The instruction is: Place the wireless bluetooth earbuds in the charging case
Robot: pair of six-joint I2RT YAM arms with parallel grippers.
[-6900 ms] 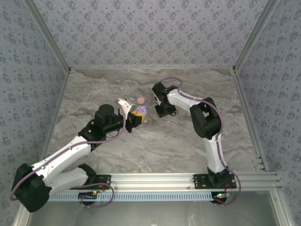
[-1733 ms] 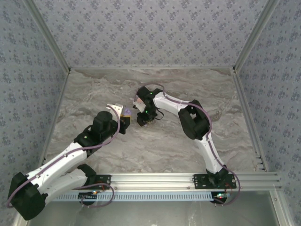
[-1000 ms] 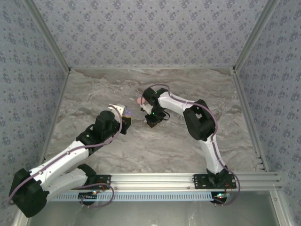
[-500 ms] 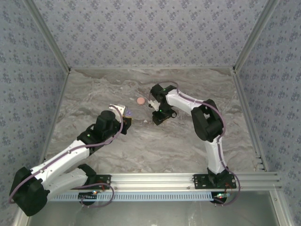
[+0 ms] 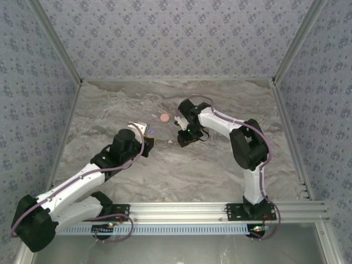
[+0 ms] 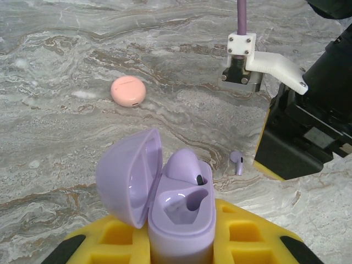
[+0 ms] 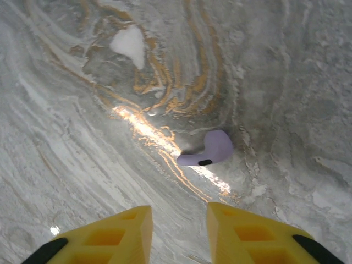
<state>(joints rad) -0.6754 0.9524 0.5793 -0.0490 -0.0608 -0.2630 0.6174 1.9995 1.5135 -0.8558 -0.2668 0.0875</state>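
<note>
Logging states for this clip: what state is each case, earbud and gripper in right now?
purple charging case: lid open, held by the left gripper
seated earbud: in one slot; the other slot empty
loose purple earbud: lying free on the table
pink case: closed, on the table
left gripper: shut on the purple charging case
right gripper: open, holding nothing

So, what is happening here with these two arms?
The left gripper holds the purple charging case, lid open, with one earbud seated inside. The second earbud lies loose on the marble table, and the right gripper hovers above it, jaws slightly apart and empty. A closed pink case lies farther off.
</note>
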